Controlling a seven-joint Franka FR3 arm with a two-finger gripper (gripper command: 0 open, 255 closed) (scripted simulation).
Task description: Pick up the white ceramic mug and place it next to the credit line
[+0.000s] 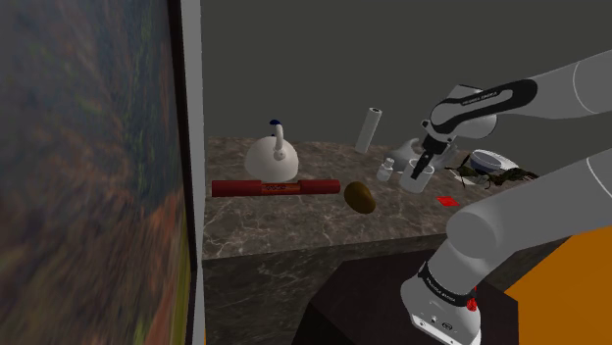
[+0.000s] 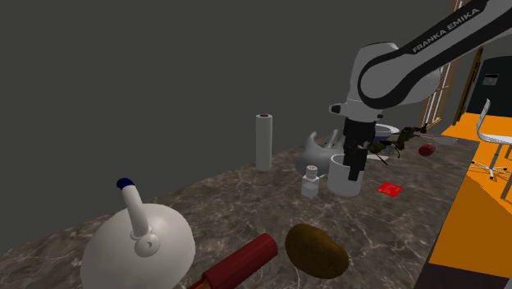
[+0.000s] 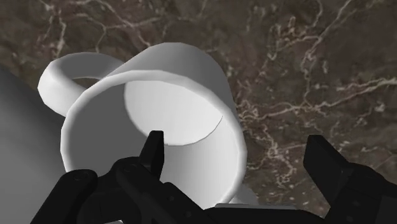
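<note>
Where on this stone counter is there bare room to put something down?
Bare marble lies between the brown oval thing and the red card, and between the kettle and the upright white roll. It is crowded around the mug and small shaker.

Dark brown marble desk (image 1: 294,221) (image 2: 246,205) (image 3: 318,63), veined in white, front face of the same stone. Behind it a plain grey wall (image 1: 343,59) (image 2: 164,66), flat and unlit. Close at the shoulder view's left, a large blurred painting (image 1: 88,167) in greens, greys and rust, edged by a dark frame (image 1: 180,147). Bright orange floor (image 1: 569,294) (image 2: 484,213) beyond the desk's end. On it, at the second exterior view's right edge, a white chair (image 2: 492,135) on thin metal legs. Dim, even light throughout.
</note>
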